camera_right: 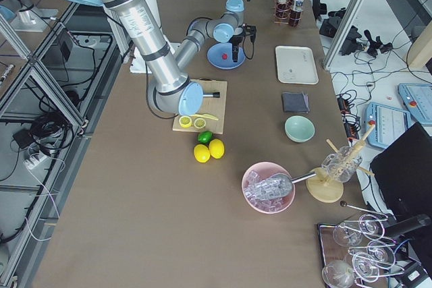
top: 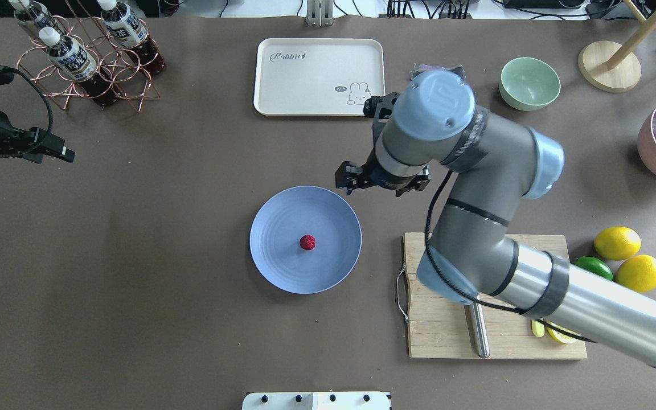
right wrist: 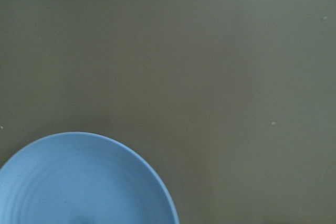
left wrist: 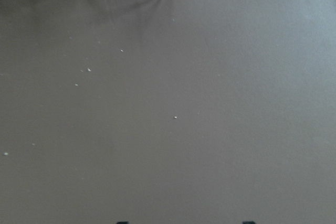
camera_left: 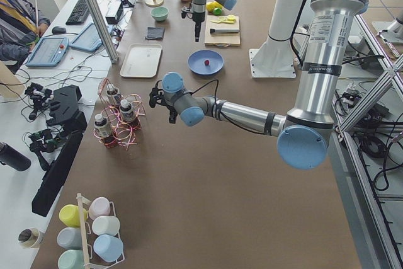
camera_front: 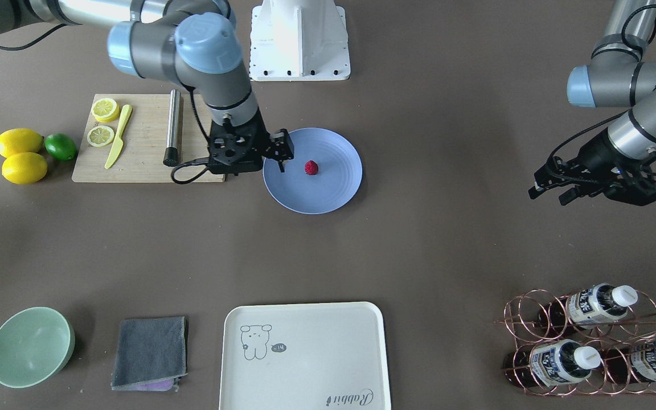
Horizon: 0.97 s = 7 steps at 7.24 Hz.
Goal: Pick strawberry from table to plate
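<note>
Overhead exterior, one strawberry (top: 307, 242) on one plate (top: 282, 267), two whole lemons (top: 617, 242)

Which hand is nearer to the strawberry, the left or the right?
The right. The right hand hovers by the rim of the plate holding the strawberry; the left hand is far away, near the bottle rack.

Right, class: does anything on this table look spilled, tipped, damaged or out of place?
Nothing stands out. The strawberry rests near the middle of the plate, and the lemon slices and knife lie on the cutting board.
</note>
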### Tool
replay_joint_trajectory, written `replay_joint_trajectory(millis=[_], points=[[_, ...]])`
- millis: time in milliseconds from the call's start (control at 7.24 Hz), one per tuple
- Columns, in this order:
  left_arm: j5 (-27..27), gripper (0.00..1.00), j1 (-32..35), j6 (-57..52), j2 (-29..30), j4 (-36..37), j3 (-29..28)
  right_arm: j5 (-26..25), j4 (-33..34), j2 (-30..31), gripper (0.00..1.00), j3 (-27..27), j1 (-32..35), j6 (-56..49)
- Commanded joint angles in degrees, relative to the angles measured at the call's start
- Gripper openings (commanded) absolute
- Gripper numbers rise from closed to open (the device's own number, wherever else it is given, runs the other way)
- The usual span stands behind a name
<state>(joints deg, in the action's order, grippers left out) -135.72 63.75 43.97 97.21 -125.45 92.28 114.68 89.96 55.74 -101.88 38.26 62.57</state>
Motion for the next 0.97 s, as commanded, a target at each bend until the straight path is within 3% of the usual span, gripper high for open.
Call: replay_joint_trajectory(millis=[0, 276, 415, 691, 829], points=[[-2.4, 0.84, 8.8, -16.7, -0.5, 17.8, 6.2, 10.8, 3.6, 8.4, 1.0, -4.7, 14.9, -18.4], [-2.0, 0.95, 19.2, -39.3, -0.4, 39.3, 11.5, 15.9, 3.7, 17.8, 1.0, -4.5, 26.2, -37.3], [-1.6, 0.96, 23.3, -48.4, -0.3, 45.3, 11.3, 15.8, 6.3, 22.2, 1.0, -3.7, 30.7, -49.3], [0.4, 0.96, 24.7, -51.7, -1.6, 46.5, 10.9, 15.7, 14.2, 26.7, 1.0, 0.2, 44.0, -71.7], [0.3, 0.96, 24.8, -51.8, -1.6, 48.9, 11.1, 15.6, 14.8, 26.3, 1.0, 7.3, 50.3, -81.2]])
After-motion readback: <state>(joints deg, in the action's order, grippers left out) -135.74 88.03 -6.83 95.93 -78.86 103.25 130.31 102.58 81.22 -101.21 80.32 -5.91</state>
